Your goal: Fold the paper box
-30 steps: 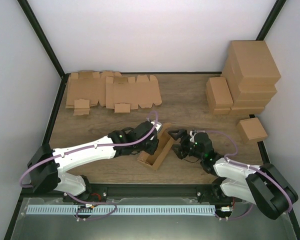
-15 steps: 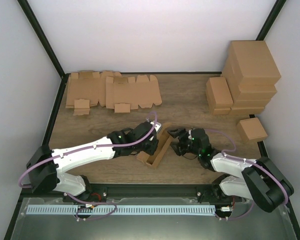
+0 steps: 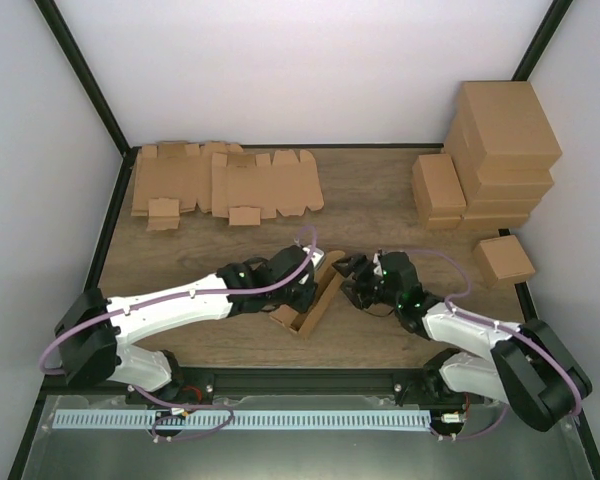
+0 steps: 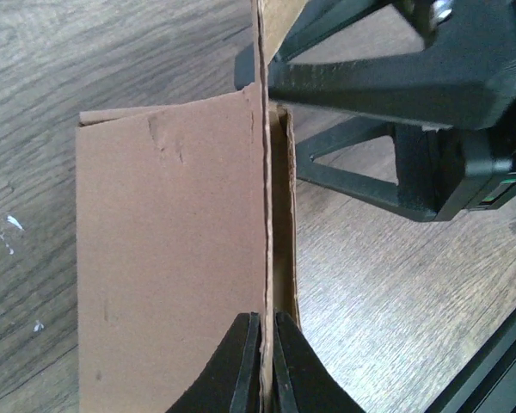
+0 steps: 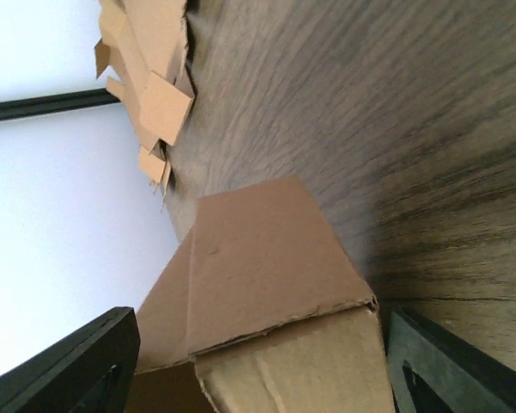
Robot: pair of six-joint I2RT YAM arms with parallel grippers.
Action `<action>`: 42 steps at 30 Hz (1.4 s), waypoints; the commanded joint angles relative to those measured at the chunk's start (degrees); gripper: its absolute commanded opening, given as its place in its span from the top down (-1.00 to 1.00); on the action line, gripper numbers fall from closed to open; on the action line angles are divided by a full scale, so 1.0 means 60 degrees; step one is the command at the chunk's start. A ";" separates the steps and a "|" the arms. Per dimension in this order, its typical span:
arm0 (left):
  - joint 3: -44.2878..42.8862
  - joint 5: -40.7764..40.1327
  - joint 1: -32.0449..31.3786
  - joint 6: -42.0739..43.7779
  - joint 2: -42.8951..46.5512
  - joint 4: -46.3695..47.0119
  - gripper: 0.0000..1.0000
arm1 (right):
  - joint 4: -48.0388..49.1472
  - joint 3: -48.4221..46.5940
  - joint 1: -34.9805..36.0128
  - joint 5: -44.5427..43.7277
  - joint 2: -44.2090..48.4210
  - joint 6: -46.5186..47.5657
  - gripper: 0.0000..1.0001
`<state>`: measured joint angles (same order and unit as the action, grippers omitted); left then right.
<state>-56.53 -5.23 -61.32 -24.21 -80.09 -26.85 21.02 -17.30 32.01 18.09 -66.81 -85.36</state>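
So the paper box [image 3: 308,302] sits half-built near the front middle of the surface [image 3: 380,215], lying on a slant with its open trough facing up, right between the two arms. The left end effector [image 4: 262,322] is clamped tight on one long wall, pinching the thin cardboard edge. My guess is it's there as an anchor so the box can't skid or spring flat while the other side gets worked. The right end effector [image 3: 348,278] comes in from the right with its jaws spread wide, straddling the far end of the box. Its wrist view shows a finger on each side of that end flap, but I can't tell if either actually touches. It looks lined up to squeeze or tuck that end in.

Further back on the right there's a lone small box [image 3: 504,258]. At the far left lie flat blanks [image 3: 225,183] waiting their turn, and the far right corner has a stack of finished boxes [image 3: 500,150].
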 commanded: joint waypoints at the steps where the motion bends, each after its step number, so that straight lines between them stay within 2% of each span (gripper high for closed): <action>1: -0.0029 0.0282 -0.0082 0.0123 -0.0319 -0.0094 0.89 | -0.0167 -0.0254 -0.0032 -0.0246 0.0546 0.0651 -0.62; 3: -0.0018 0.0353 -0.0078 0.0095 -0.0375 -0.0058 0.89 | 0.0447 0.0004 -0.0040 -0.0056 0.0794 0.0924 -0.62; 6: -0.0039 0.0466 -0.0079 0.0074 -0.0349 0.0014 0.85 | 0.1986 0.0604 -0.0043 0.0268 0.1280 0.1196 -0.76; 9: -0.0117 0.0509 -0.0078 0.0054 -0.0331 -0.0022 0.79 | 0.1977 0.0643 -0.0037 0.0330 0.1653 0.1541 -0.85; 14: -0.0130 0.0669 -0.0080 0.0078 -0.0504 -0.0034 0.58 | 0.1823 0.0894 -0.0032 0.0287 0.2037 0.1619 -0.99; 16: -0.0163 0.0830 -0.0078 0.0109 -0.0721 -0.0022 0.53 | 0.1811 0.1060 -0.0038 0.0257 0.2147 0.1615 -1.00; 19: -0.0179 0.1251 -0.0078 0.0136 -0.1055 0.0074 0.44 | 0.0973 0.1122 -0.0032 0.0013 0.2540 0.1805 -1.00; 23: -0.0159 0.1747 -0.0102 0.0138 -0.1369 0.0193 0.37 | -0.1089 0.0971 -0.0055 -0.0563 0.3437 0.2252 -1.00; 28: -0.0057 0.1567 -0.0107 0.0140 -0.1644 0.0095 0.37 | -0.1938 0.1277 -0.0061 -0.0692 0.4487 0.2679 -0.99; 30: -0.0033 0.1661 -0.0098 0.0140 -0.1710 0.0115 0.28 | -0.2377 0.1146 -0.0061 -0.0760 0.4604 0.3069 -0.98; 35: -0.0028 0.2056 -0.0104 0.0143 -0.2008 0.0220 0.00 | -0.3381 0.0377 -0.0076 -0.0833 0.4090 0.4389 -0.98; 40: 0.0006 0.2091 -0.0094 0.0067 -0.1700 0.0347 -0.27 | -0.3958 -0.0306 -0.0084 -0.0588 0.3212 0.5371 -1.00; 42: 0.0084 0.2188 -0.0095 0.0031 -0.1590 0.0474 -0.33 | -0.4084 -0.0484 -0.0076 -0.0622 0.3045 0.5697 -1.00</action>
<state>-56.55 6.44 -61.67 -23.73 -91.33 -25.45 0.40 -15.92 31.94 14.79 -47.03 -58.06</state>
